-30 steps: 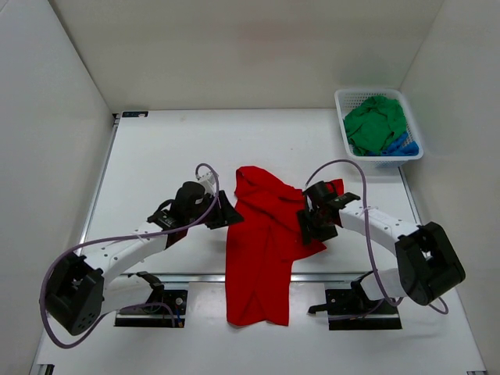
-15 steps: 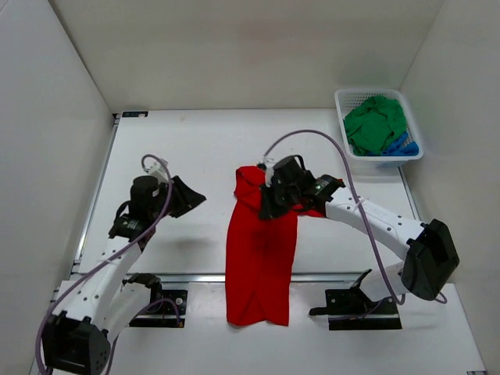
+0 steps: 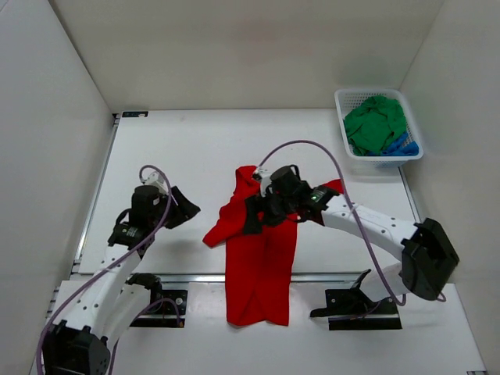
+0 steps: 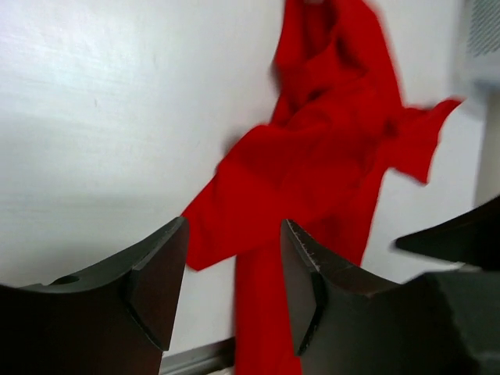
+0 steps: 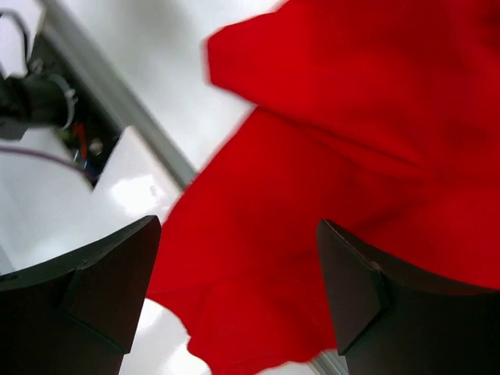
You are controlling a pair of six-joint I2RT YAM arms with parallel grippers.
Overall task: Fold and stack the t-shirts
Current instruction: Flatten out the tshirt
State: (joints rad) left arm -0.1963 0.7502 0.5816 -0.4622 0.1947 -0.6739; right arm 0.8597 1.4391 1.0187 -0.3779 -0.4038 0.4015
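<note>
A bright red t-shirt [image 3: 262,266] lies as a long narrow strip down the middle of the table, with a flap spread out to its left. My right gripper [image 3: 258,215] hovers over the shirt's upper part, jaws wide open with nothing in them; in the right wrist view the gripper [image 5: 238,289] has mostly red cloth [image 5: 351,117] below it. My left gripper [image 3: 187,207] is open and stands apart from the shirt, to its left. Its wrist view looks between the open gripper [image 4: 234,273] at the red shirt [image 4: 312,156]. A green t-shirt [image 3: 375,125] and a blue t-shirt [image 3: 404,146] lie crumpled in the basket.
The white lattice basket [image 3: 380,162] stands at the table's back right corner. A metal rail [image 3: 187,277] runs across the near edge in front of the arm mounts. White walls close in the left, right and back sides.
My right gripper swept left across the shirt, then opened and let go of the red cloth, which now fans out to the left. My left arm pulled back to the left.
</note>
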